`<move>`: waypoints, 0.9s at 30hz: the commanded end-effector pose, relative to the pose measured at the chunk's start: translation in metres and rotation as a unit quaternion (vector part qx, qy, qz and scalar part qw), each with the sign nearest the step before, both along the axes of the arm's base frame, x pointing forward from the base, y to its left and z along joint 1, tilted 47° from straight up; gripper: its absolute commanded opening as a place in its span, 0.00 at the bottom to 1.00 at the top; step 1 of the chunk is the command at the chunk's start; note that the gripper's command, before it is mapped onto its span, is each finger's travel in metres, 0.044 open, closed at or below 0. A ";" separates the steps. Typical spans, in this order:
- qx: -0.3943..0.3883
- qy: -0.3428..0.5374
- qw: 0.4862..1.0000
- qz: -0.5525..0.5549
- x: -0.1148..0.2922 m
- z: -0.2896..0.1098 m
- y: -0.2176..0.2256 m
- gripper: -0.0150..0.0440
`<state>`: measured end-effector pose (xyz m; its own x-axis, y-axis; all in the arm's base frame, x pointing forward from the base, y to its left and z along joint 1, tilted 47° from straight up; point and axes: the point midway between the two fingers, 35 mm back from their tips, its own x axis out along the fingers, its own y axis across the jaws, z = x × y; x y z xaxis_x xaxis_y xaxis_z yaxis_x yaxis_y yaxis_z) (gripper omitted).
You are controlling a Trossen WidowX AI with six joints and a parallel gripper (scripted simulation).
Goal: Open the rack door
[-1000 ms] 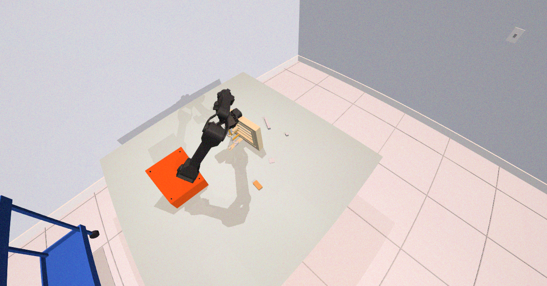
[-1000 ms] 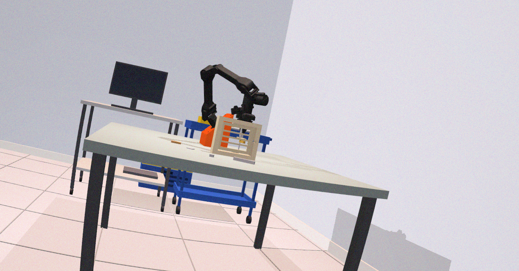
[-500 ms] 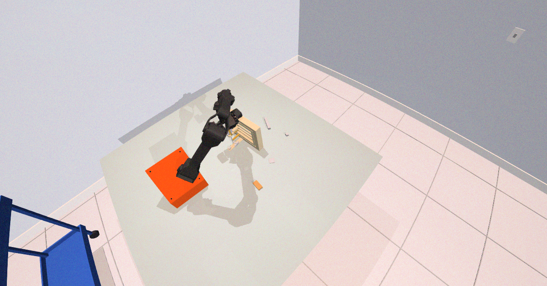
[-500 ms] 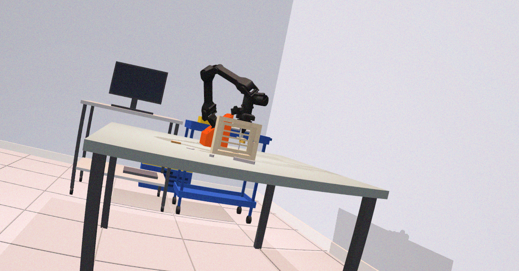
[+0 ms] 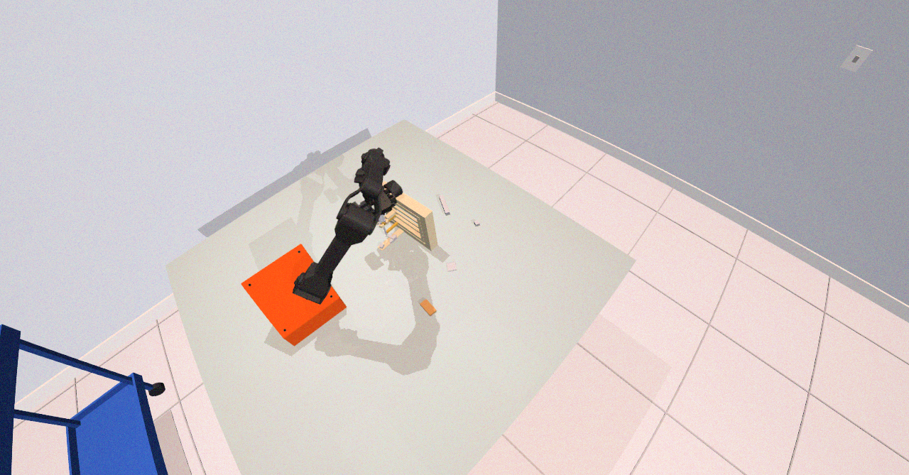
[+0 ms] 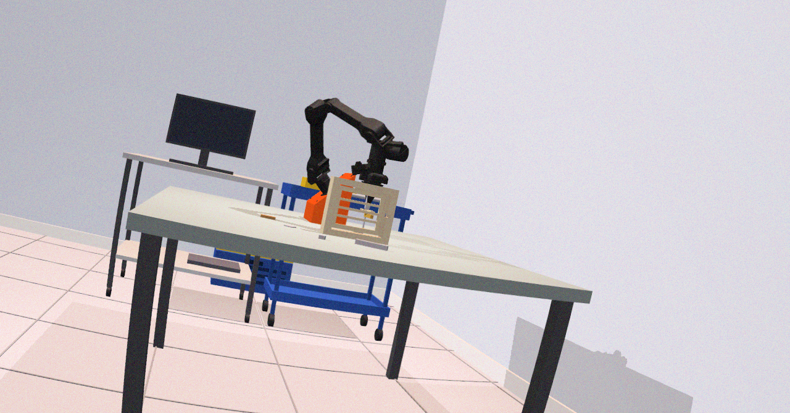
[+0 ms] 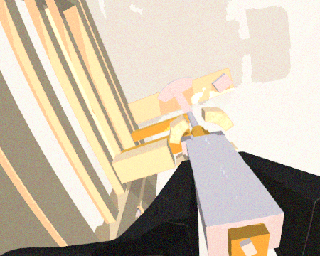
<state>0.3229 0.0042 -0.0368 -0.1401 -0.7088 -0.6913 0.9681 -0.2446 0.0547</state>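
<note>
The pale wooden rack frame (image 5: pixel 434 229) (image 6: pixel 329 216) stands upright on the table (image 5: pixel 508 319) (image 6: pixel 221 228). Its door slats (image 7: pixel 65 110) run along the left of the wrist view; the door's exact angle cannot be told. The upright handle (image 7: pixel 231 181), grey with a pink end and an orange core, stands out from the door side on pale and orange arms. My gripper (image 7: pixel 212 164) (image 6: pixel 369 197) reaches down from above and is shut on the handle, one black finger on each side. The handle is mostly hidden by the arm and frame in the top and exterior views.
An orange block (image 5: pixel 427 307) (image 6: pixel 268 216), a thin bar (image 5: pixel 443 205) (image 6: pixel 371 243), a small block (image 5: pixel 476 223) (image 6: pixel 321 237) and a flat pale piece (image 5: pixel 451 267) lie around the rack. The arm stands on an orange base (image 5: pixel 282 291). A blue cart (image 5: pixel 114 434) is beside the table.
</note>
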 end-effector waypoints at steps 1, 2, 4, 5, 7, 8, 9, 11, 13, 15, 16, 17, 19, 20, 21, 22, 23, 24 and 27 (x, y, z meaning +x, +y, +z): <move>-0.002 0.000 1.000 0.000 0.000 0.000 0.000 0.32; -0.002 0.000 1.000 0.000 0.000 0.000 0.000 0.31; -0.002 0.000 1.000 0.000 0.000 0.000 0.000 0.29; -0.002 0.000 1.000 0.000 0.000 0.000 0.000 0.28; -0.002 0.000 1.000 0.000 0.000 0.000 0.000 0.27; -0.002 0.000 1.000 0.000 0.000 0.000 0.000 0.27; -0.002 0.001 1.000 0.001 0.000 0.000 0.000 0.27; 0.000 0.011 1.000 0.012 -0.001 0.000 -0.001 0.27; 0.003 0.027 0.999 0.027 -0.003 0.001 -0.001 0.27; 0.006 0.043 0.998 0.042 -0.005 0.002 -0.001 0.27; 0.008 0.051 0.997 0.050 -0.006 0.002 -0.001 0.27; 0.010 0.059 0.997 0.057 -0.007 0.002 -0.002 0.27; 0.013 0.075 0.994 0.073 -0.008 0.003 -0.002 0.27; 0.014 0.082 0.993 0.080 -0.009 0.003 -0.002 0.27; 0.016 0.090 0.992 0.088 -0.010 0.004 -0.002 0.27; 0.017 0.098 0.990 0.095 -0.011 0.004 -0.002 0.27; 0.019 0.105 0.989 0.103 -0.012 0.005 -0.003 0.27; 0.020 0.113 0.987 0.110 -0.013 0.005 -0.003 0.27; 0.025 0.137 0.981 0.133 -0.017 0.007 -0.004 0.27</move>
<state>0.3098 0.0019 -0.0326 -0.1442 -0.7094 -0.6899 0.9860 -0.0436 -0.1612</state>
